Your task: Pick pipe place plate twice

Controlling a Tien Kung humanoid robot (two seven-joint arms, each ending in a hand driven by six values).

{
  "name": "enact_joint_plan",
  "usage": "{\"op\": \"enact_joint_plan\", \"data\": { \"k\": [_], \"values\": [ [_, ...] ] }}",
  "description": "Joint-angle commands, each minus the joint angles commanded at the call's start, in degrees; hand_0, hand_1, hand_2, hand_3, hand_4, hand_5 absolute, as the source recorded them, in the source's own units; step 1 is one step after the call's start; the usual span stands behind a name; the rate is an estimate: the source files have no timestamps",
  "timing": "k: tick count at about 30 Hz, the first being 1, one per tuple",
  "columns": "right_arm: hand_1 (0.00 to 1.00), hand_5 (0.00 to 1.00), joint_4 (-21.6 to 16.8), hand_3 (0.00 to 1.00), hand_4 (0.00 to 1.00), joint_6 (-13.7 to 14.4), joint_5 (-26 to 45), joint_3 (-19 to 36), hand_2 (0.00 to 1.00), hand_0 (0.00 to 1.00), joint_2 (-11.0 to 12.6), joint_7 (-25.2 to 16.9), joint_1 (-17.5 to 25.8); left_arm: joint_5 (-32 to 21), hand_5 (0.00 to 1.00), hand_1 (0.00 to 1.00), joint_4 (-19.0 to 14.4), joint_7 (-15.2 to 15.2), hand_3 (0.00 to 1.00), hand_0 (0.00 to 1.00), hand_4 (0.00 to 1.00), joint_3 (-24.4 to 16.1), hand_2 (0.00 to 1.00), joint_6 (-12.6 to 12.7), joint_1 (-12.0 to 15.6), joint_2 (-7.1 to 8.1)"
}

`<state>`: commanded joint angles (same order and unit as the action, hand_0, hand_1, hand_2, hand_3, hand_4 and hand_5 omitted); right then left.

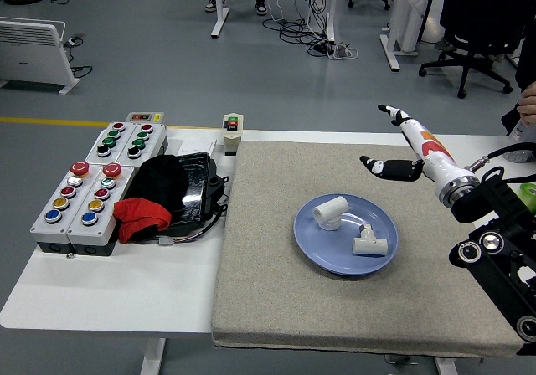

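2 white pipe fittings are lying on the blue plate, which is sitting on the grey mat covering the right part of the tabletop: an elbow pipe toward the plate's far left and a tee pipe just to its right and nearer. The right hand is hanging above the mat's far right, up and to the right of the plate, fingers spread and gripping nothing. Both fittings are lying down and to the left of it. With 2 pipes on the plate, the task is looking complete. The left arm is not showing. Clutter left of the mat is looking hard to identify, beyond the button boxes.
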<state>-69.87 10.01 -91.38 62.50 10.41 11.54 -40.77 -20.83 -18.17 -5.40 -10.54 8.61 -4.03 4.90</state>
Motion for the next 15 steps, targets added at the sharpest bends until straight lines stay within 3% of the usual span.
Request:
{"op": "enact_joint_plan", "data": {
  "k": [3,4,5,9,10,15],
  "values": [
    [0.882,0.391,-2.2,0.923,0.74,2.34,7.08,3.46,0.996,0.951,0.56,-3.58,2.66,-0.03,0.998,0.696,0.06,0.04,0.687,0.706,0.387,0.06,0.727,0.0,-0.03,0.03],
    [0.853,0.427,-3.53,0.887,0.675,2.6,9.68,5.31,0.954,0.904,0.86,-5.36,4.16,-0.05,0.998,0.696,0.09,0.09,0.687,0.706,0.387,0.21,0.727,0.01,-0.06,0.04],
    [0.853,0.427,-4.27,0.887,0.675,2.68,11.92,6.42,0.954,0.904,0.98,-6.39,5.03,-0.06,0.998,0.696,0.1,0.11,0.687,0.706,0.387,0.28,0.727,0.02,-0.07,0.04],
    [0.853,0.427,-7.41,0.887,0.675,0.95,21.6,13.2,0.954,0.904,1.43,-9.22,9.42,-0.04,0.998,0.696,0.12,0.11,0.687,0.706,0.387,0.21,0.727,-0.03,-0.27,0.06],
    [0.808,0.587,-7.9,0.838,0.614,0.48,24.21,14.77,0.898,0.857,1.5,-9.76,10.41,-0.08,0.998,0.695,0.12,0.09,0.687,0.705,0.388,0.26,0.727,-0.04,-0.3,0.06],
    [0.808,0.587,-9.2,0.838,0.614,-0.29,36.87,22.35,0.898,0.857,0.75,-11.62,15.27,0.03,0.998,0.695,0.13,0.08,0.687,0.705,0.388,0.45,0.727,-0.1,-0.44,0.09]
  ]
}}
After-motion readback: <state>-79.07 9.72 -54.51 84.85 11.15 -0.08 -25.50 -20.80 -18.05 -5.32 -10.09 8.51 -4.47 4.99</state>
